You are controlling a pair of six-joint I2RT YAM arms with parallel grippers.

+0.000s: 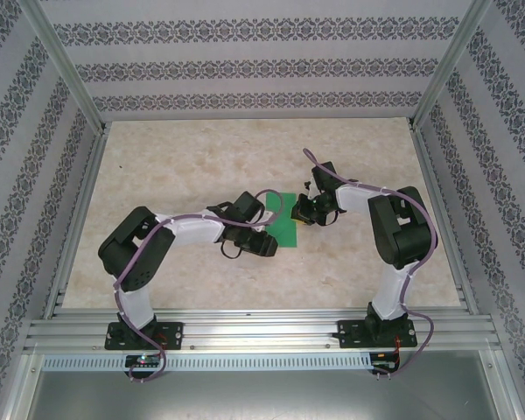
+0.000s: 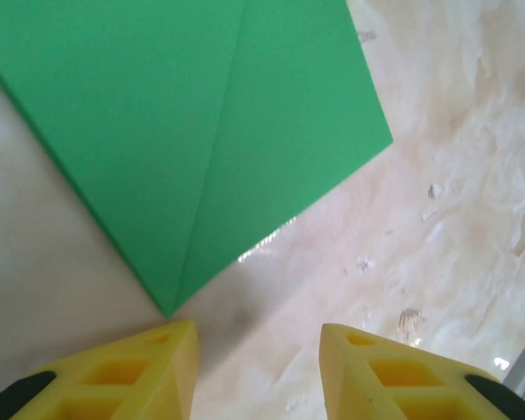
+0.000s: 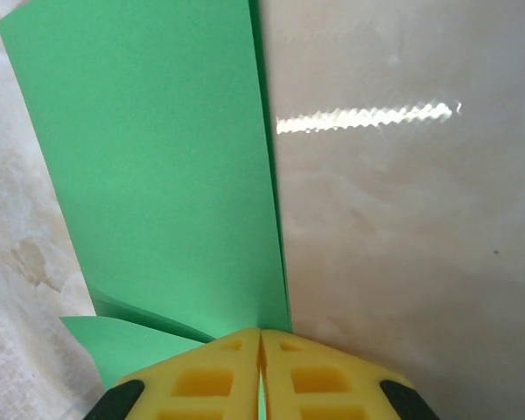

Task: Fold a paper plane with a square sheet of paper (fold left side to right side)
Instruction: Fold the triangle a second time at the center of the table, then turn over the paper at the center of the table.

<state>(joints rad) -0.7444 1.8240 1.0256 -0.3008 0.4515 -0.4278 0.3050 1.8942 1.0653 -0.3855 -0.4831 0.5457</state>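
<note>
Yellow-fingered right gripper point(image 3: 261, 339) pinches the green paper point(image 3: 157, 175); left gripper point(image 2: 255, 337) spread near its corner

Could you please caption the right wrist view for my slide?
Right claw pinching the folded green paper above the table.

Far half of the table point(image 1: 245, 149) is open for passage. Mid-table both arms crowd the green sheet point(image 1: 283, 219): left tool point(image 2: 258, 341) spread just short of its corner, right tool point(image 3: 261, 339) pinched on its edge. Patterned walls point(image 1: 35, 157) close the sides.
</note>
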